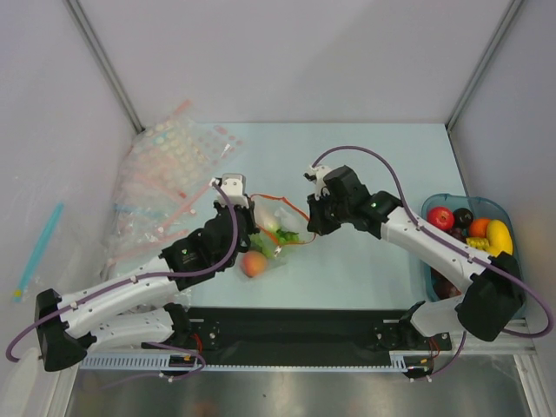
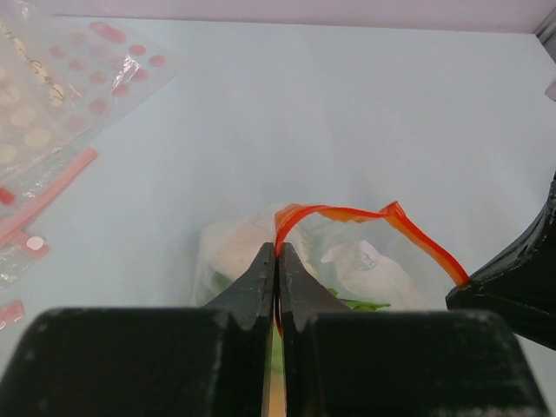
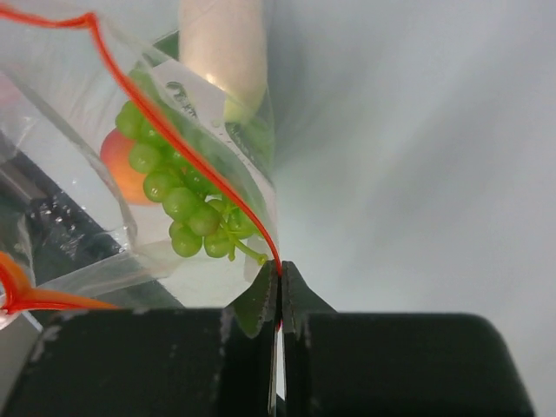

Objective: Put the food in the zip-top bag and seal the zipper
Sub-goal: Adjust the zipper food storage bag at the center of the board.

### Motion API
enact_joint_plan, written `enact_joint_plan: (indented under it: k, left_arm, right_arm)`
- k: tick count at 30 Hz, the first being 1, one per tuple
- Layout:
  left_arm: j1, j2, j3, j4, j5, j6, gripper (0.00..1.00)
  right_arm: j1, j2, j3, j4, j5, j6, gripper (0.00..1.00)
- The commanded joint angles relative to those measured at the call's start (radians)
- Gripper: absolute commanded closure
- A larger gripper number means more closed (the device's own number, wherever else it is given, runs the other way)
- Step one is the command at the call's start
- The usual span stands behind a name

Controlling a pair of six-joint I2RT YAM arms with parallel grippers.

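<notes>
The zip-top bag (image 1: 280,228) lies mid-table between both arms, its mouth gaping. Inside it are a green grape-like bunch (image 3: 182,195), a white radish (image 3: 221,52) and an orange ball (image 3: 122,165). In the top view the orange ball (image 1: 254,263) bulges at the bag's near end. My left gripper (image 2: 278,252) is shut on the zipper (image 2: 347,211) at the bag's left end. My right gripper (image 3: 280,269) is shut on the same zipper (image 3: 174,130) at the opposite end. Between the two grips the strip arches upward, its two sides apart.
A heap of dotted clear bags (image 1: 169,169) with pink strips lies at the back left. A blue bin (image 1: 502,208) at the right edge holds more toy fruit, including a red apple (image 1: 440,217) and yellow bananas (image 1: 499,236). A teal stick (image 1: 39,248) lies outside the left wall.
</notes>
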Motion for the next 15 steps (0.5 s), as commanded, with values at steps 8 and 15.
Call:
enact_joint_plan:
  k: [8,15]
  left_arm:
    - [0.007,-0.043,0.006,0.172,0.447,0.051,0.95]
    - [0.007,-0.055,-0.011,0.203,0.445,0.021,0.94]
  right_arm:
    - [-0.012,-0.401,-0.101,0.248,0.028,0.010,1.00]
    - [-0.035,-0.531,-0.214,0.384,0.079,0.048,1.00]
